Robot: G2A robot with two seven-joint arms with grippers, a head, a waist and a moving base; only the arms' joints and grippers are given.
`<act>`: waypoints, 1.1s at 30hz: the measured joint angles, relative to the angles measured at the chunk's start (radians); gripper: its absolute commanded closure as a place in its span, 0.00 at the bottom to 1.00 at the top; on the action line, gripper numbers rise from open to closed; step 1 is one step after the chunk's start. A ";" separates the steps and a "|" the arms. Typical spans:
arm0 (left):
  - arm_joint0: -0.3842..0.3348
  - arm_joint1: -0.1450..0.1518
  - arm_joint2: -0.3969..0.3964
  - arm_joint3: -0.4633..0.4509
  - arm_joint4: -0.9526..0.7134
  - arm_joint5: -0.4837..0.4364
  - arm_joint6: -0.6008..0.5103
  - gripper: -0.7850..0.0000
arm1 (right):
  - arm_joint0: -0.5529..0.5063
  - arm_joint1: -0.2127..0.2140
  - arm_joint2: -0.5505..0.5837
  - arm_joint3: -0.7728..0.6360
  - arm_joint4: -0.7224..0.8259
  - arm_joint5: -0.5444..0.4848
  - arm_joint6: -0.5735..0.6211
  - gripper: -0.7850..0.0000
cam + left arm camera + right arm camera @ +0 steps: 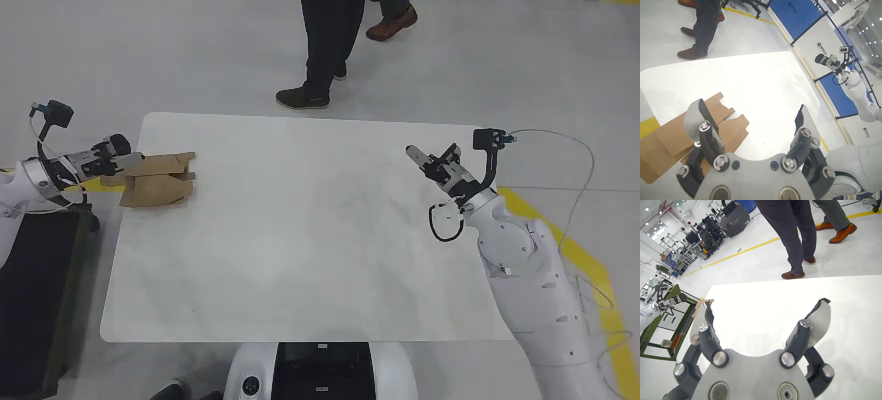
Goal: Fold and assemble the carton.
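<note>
Closest to my left wrist camera is the left gripper (751, 112). Its two fingers (707, 114) are spread wide, with nothing between them. One finger sits over the flat brown carton (734, 128) and the other hangs over bare table (757, 75). I cannot tell whether the first finger actually presses on the cardboard.

The carton lies flat, running from under that finger back beside the wrist. Its notched flaps point ahead of the gripper toward the middle of the table. Its rear part juts out past the table edge. From above, I see the left gripper (122, 158) meeting the carton (160, 180) at its outer end, close to the table's far corner on that side.

The right gripper (765, 305) is spread just as wide and also holds nothing, hanging over bare white tabletop (772, 291). From here the carton (699, 307) is well ahead of it, a small brown shape at the opposite edge, partly behind one fingertip.

In the top view the right gripper (428, 156) sits just inside the table edge on its own side. A broad stretch of white tabletop (300, 250) runs between the two grippers and toward me from both of them.
</note>
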State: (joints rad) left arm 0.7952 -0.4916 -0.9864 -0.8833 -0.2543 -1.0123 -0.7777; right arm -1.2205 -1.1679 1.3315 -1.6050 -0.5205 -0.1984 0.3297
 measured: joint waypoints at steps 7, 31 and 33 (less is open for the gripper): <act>0.012 -0.003 -0.004 0.052 -0.076 0.072 -0.060 0.00 | 0.000 0.000 0.000 0.000 0.000 0.000 0.000 0.00; -0.138 -0.098 0.041 0.526 -0.257 0.342 -0.316 0.00 | 0.000 0.000 0.000 0.000 0.000 0.000 0.000 0.00; -0.156 -0.113 0.053 0.556 -0.234 0.365 -0.301 0.00 | 0.000 0.000 0.000 0.000 0.000 0.000 0.000 0.00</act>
State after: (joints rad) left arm 0.6396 -0.6051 -0.9335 -0.3274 -0.4886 -0.6477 -1.0790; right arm -1.2205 -1.1679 1.3315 -1.6050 -0.5205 -0.1984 0.3297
